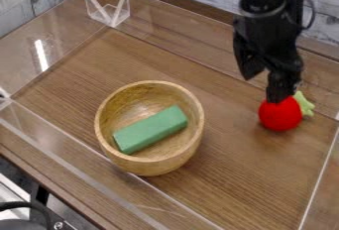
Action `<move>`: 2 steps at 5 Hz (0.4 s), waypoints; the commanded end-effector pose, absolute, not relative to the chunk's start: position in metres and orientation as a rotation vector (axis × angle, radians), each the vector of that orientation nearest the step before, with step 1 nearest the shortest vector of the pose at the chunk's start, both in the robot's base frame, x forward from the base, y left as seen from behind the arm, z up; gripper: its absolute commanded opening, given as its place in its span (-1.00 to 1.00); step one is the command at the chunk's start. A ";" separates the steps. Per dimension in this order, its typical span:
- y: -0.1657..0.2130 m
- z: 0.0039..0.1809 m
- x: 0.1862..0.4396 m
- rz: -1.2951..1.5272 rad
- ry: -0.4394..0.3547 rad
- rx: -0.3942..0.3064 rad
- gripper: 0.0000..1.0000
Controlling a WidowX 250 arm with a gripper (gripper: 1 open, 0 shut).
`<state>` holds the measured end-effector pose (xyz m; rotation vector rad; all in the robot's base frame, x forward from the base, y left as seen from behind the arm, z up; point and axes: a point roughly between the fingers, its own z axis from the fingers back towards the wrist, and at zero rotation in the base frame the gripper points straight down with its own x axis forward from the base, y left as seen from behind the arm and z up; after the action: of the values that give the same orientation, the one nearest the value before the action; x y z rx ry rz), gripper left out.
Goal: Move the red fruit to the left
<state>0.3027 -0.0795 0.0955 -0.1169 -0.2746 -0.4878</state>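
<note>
Approach step judged in hand: gripper [269, 83] is held spread apart, empty, just above red fruit [280, 114], which sits at worktop [239, 174] right. Next: lowered further, closed round fruit.

Wooden bowl [150, 128] left of centre on brown wood-grain table [225, 174], green rectangular block [150, 129] lying tilted inside it, clear acrylic walls [40, 56] around the work area, small clear triangular bracket [107, 9] at far-left corner.
</note>
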 end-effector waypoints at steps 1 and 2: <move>-0.090 0.090 0.314 -0.515 -0.291 -0.131 1.00; -0.099 0.079 0.323 -0.539 -0.278 -0.144 1.00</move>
<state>0.3134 -0.0968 0.0626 -0.1446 -0.2220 -0.5293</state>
